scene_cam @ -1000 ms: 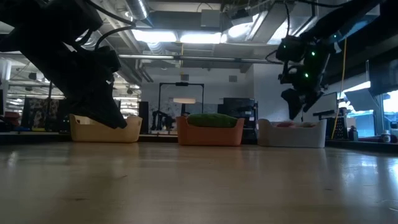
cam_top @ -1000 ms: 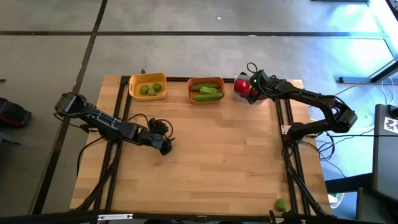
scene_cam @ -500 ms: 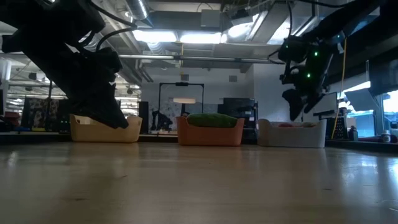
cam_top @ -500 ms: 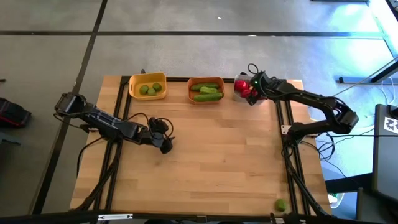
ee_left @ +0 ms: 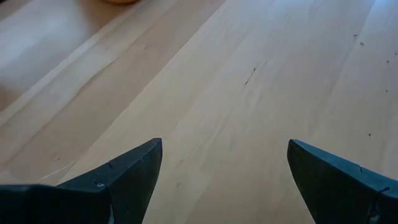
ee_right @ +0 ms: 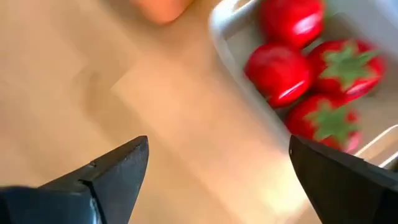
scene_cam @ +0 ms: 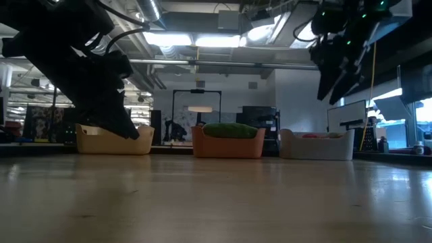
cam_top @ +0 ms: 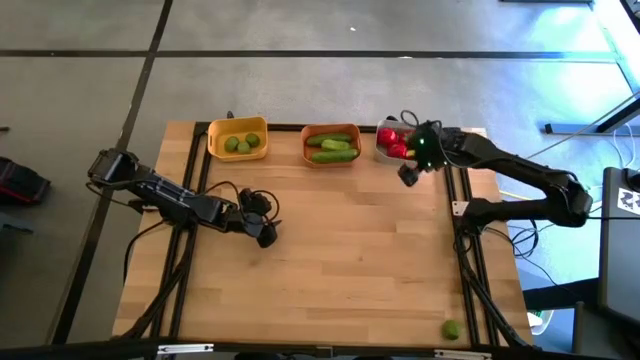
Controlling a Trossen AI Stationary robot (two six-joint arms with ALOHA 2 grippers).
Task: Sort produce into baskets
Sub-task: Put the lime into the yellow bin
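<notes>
I have the right hand (cam_top: 409,174) hanging above the tabletop (cam_top: 340,260) just in front of the white basket (cam_top: 384,150), on the side nearer the table's middle. Its fingers (ee_right: 99,177) are spread wide with nothing between them. From that wrist I look down on the white basket's corner, where four red tomatoes (ee_right: 283,74) lie packed together; two of them show green stalk caps.

The left hand (cam_top: 266,236) waits over the left half of the tabletop, in front of the yellow basket (cam_top: 238,139) and well apart from it. Its fingers (ee_left: 124,174) are also spread and empty, with only bare wood showing between them.

Along the far edge the three baskets stand in a row: yellow on the left with three limes (cam_top: 240,144) in it, the orange basket (cam_top: 331,146) in the middle holding green cucumbers (cam_top: 333,150), two or three as far as I can make out from above, and white on the right with the tomatoes.

One more lime (cam_top: 451,329) lies alone at the tabletop's near right corner, close to the edge and well away from both hands and every basket.

From table height the three baskets sit in line at the back, with the cucumbers heaped above the orange rim (scene_cam: 228,144).
</notes>
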